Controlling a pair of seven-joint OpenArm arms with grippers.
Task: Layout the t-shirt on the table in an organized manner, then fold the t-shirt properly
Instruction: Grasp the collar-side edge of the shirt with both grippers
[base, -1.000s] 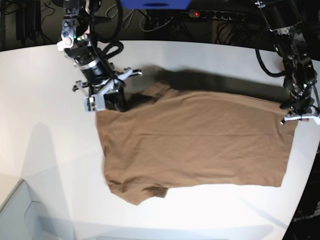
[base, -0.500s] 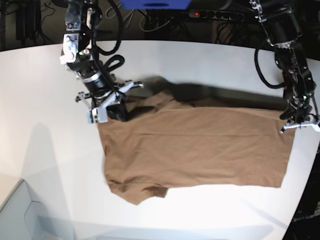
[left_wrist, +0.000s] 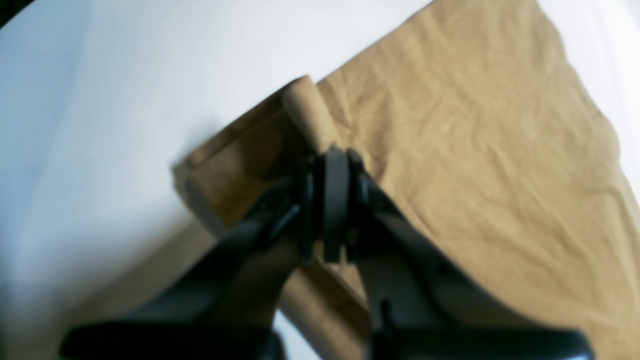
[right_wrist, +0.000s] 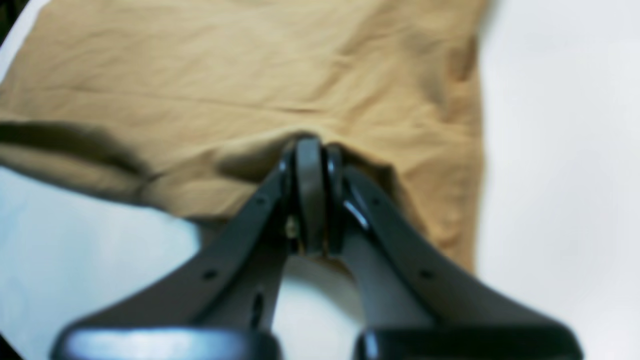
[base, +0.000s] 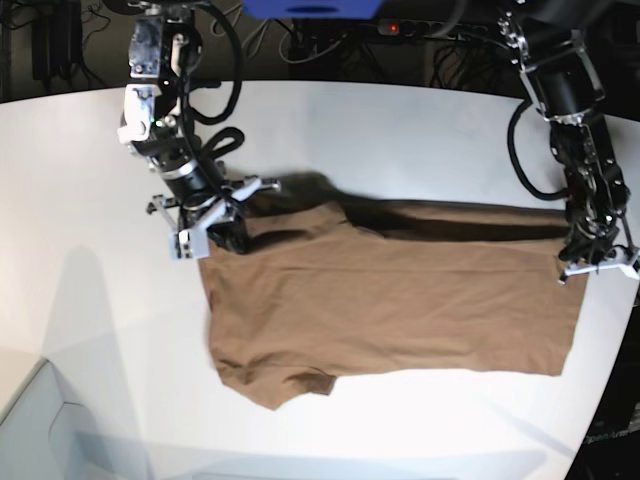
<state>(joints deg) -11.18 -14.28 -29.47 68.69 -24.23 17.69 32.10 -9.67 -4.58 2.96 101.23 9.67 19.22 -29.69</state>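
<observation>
The tan-brown t-shirt (base: 400, 300) lies spread across the white table (base: 400, 130), with a sleeve at the near left. Its far edge is raised off the top and casts a dark shadow behind it. At the shirt's far left, my right gripper (base: 228, 238) is shut on a bunched fold of cloth; the right wrist view shows its fingertips (right_wrist: 310, 145) pinching the t-shirt (right_wrist: 250, 75). My left gripper (base: 578, 265) is shut on the far right corner. In the left wrist view this gripper (left_wrist: 334, 155) clamps a rolled hem of the t-shirt (left_wrist: 475, 125).
Beyond the table's curved far edge hang dark cables and a power strip (base: 430, 30) with a red light. The table's right edge (base: 610, 340) runs close beside my left gripper. A pale ledge (base: 40, 420) sits at the near left corner.
Both grippers have moved toward the near side while holding the shirt's far edge. That edge now sits further over the shirt, and the shadow behind it has narrowed.
</observation>
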